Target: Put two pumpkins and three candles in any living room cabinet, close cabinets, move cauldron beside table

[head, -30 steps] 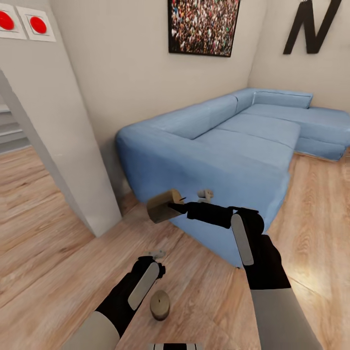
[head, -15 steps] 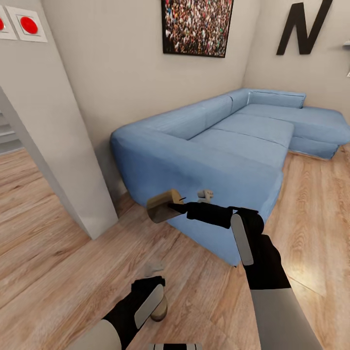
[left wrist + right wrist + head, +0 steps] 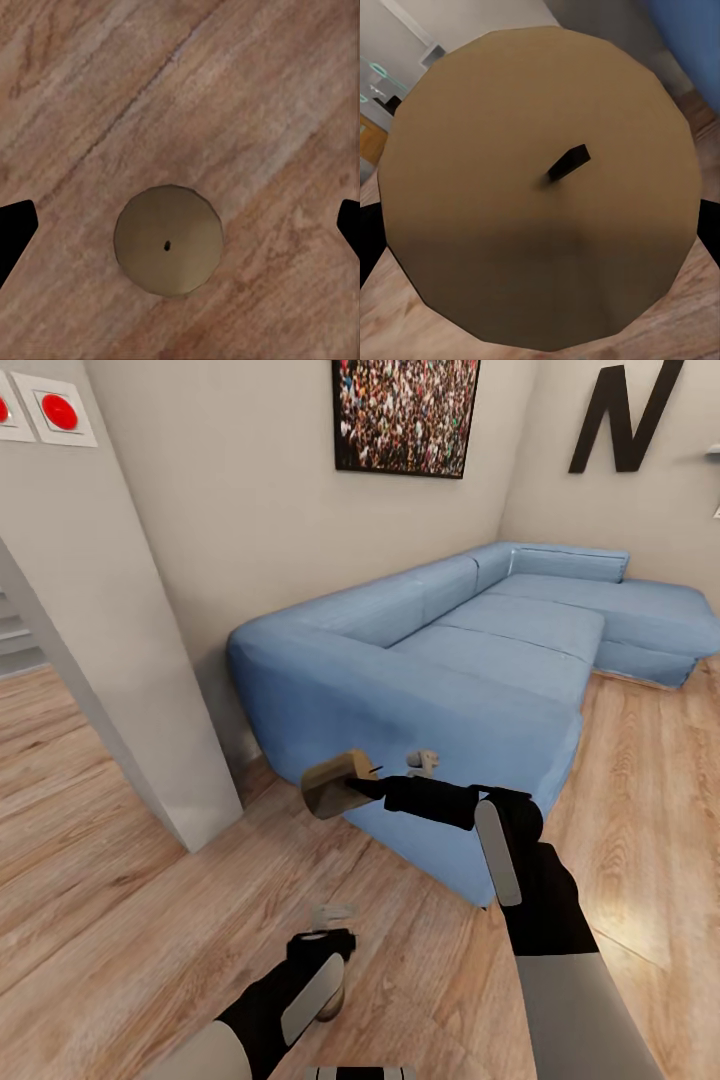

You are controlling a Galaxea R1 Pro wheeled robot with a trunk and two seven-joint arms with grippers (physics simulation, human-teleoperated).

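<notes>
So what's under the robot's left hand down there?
A candle stands upright on the wooden floor, right below the open left gripper. From the head view the arm covers most of it, and its top can't be seen.

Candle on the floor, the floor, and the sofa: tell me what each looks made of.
Candle on the floor: probably wax, matte tan, with a smooth flat top and a dark wick dot.
Floor: wood planks or laminate, low sheen, with visible grain and seams.
Sofa: blue fabric, seemingly soft and matte, with rounded cushions.
</notes>
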